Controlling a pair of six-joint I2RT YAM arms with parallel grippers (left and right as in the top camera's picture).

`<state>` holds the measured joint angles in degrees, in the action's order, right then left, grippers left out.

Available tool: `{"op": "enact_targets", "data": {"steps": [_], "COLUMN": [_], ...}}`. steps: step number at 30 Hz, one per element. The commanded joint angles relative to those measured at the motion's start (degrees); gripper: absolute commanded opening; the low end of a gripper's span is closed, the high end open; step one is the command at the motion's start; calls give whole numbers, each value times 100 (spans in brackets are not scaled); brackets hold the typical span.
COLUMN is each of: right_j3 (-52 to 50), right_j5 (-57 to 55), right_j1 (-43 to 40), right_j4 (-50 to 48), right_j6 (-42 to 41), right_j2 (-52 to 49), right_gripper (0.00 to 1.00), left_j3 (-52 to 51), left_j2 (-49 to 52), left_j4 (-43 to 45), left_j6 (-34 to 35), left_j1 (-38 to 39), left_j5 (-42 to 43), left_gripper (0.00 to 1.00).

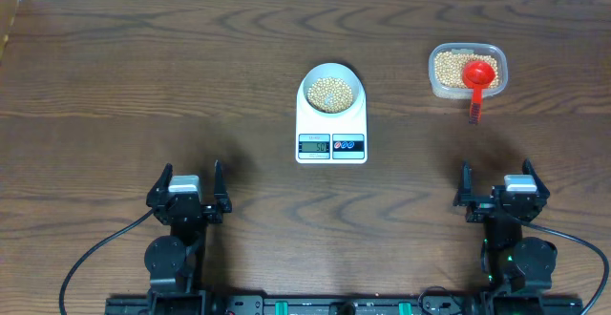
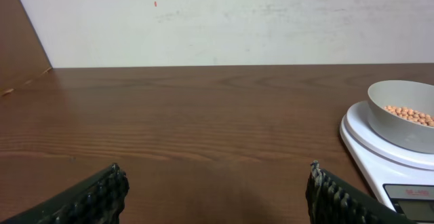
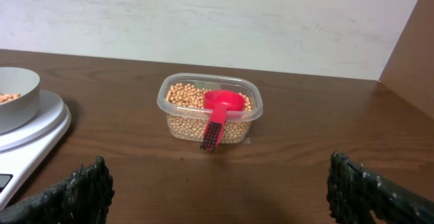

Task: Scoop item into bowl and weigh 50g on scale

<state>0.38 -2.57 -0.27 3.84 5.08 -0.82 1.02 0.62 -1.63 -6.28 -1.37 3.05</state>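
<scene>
The bowl, partly filled with beans, sits on the scale at centre frame. At upper right a clear tub holds more beans and a red scoop. The left claw at lower left and the right claw at lower right both stand wide and empty over the table.

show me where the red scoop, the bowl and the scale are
red scoop (image 3: 226, 101), right wrist view, on its round cup
bowl (image 2: 400, 130), left wrist view, on its outer wall
scale (image 1: 314, 144), overhead view, on its display
</scene>
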Motion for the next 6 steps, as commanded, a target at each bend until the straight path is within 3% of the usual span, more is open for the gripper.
{"op": "enact_targets", "data": {"steps": [1, 6], "right_j3": [-7, -7], "right_j5": [-28, -28], "right_j1": [-55, -55], "right_j4": [26, 26], "right_j6": [79, 79], "right_j2": [50, 50], "right_gripper": [99, 99], "left_j3": [-79, -79], "left_j2": [-33, -33], "left_j4": [-238, -238], "left_j6": [-79, -79], "left_j1": [-22, -22], "left_j5": [-33, -33], "left_gripper": [86, 86]}}
